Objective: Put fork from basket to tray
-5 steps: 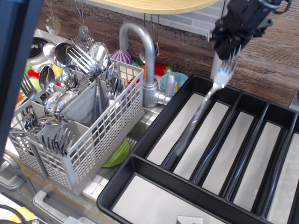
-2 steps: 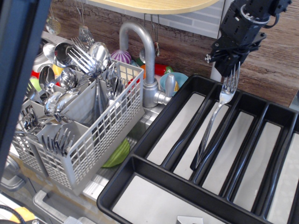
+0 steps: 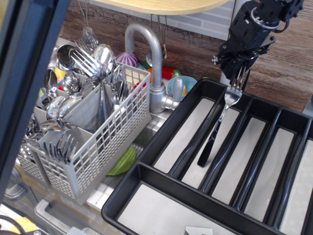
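Observation:
The fork hangs tines-up from my gripper at the upper right. The gripper is shut on its tines. The fork slants down and to the left. Its dark handle end is low inside the second long compartment of the black tray, near the divider; I cannot tell if it touches the bottom. The light grey grid basket stands at the left, full of several forks and spoons, well apart from the gripper.
A metal tap rises between basket and tray. Colourful dishes lie behind it and a green plate lies under the basket. A dark blue bar crosses the left foreground. A wooden shelf hangs above.
The fork's handle end has swung right, from the first divider into the second compartment, and the fork now hangs steeper. The gripper has shifted slightly. The blue bar has moved right.

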Controlling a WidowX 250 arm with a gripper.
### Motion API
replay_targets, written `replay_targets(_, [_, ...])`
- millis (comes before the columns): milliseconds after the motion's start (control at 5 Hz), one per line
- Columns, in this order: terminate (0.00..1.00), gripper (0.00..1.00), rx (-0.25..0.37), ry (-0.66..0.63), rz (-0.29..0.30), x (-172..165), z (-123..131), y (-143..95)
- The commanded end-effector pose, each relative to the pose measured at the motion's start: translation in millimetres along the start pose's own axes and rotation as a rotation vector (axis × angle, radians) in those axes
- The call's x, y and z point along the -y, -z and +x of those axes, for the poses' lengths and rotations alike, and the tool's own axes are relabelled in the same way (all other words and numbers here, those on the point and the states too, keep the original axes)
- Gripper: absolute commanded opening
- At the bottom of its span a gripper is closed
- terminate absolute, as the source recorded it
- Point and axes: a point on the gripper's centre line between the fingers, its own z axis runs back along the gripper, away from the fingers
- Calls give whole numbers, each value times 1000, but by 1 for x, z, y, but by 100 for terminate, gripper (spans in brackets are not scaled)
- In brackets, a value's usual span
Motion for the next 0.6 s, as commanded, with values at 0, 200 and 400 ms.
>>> replay_targets(0, [0,100,23,2,-50,4,10,-20])
replay_targets(200, [0,100,23,2,-50,4,10,-20])
replay_targets(400, [100,100,23,2,-50,4,10,-20])
